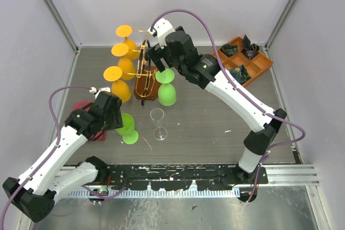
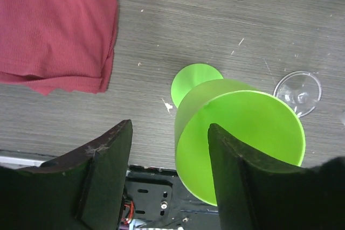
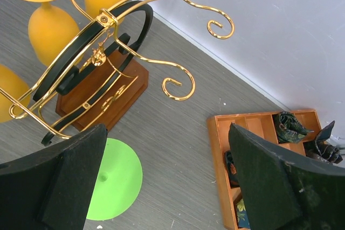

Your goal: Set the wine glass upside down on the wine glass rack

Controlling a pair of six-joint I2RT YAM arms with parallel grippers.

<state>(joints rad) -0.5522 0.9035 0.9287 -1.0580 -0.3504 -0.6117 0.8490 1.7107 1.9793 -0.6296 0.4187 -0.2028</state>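
Note:
A green wine glass (image 1: 126, 124) (image 2: 242, 127) stands upright on the table at the near left, its foot (image 2: 195, 82) on the surface. My left gripper (image 1: 117, 120) (image 2: 170, 127) is open and straddles the bowl's rim: one finger (image 2: 237, 181) is inside the bowl, the other (image 2: 108, 171) outside with a gap to the wall. The wine glass rack (image 1: 145, 74) (image 3: 102, 63), gold wire on a brown wooden base, carries three orange glasses (image 1: 121, 71) upside down and a second green glass (image 1: 167, 92) (image 3: 110, 187). My right gripper (image 1: 157, 60) (image 3: 167, 133) hangs open above that glass's foot, holding nothing.
A clear wine glass (image 1: 158, 122) (image 2: 298, 92) stands upright just right of the green one. A folded red cloth (image 1: 81, 106) (image 2: 54, 25) lies to the left. An orange compartment tray (image 1: 245, 60) (image 3: 259, 149) with dark items sits at the back right.

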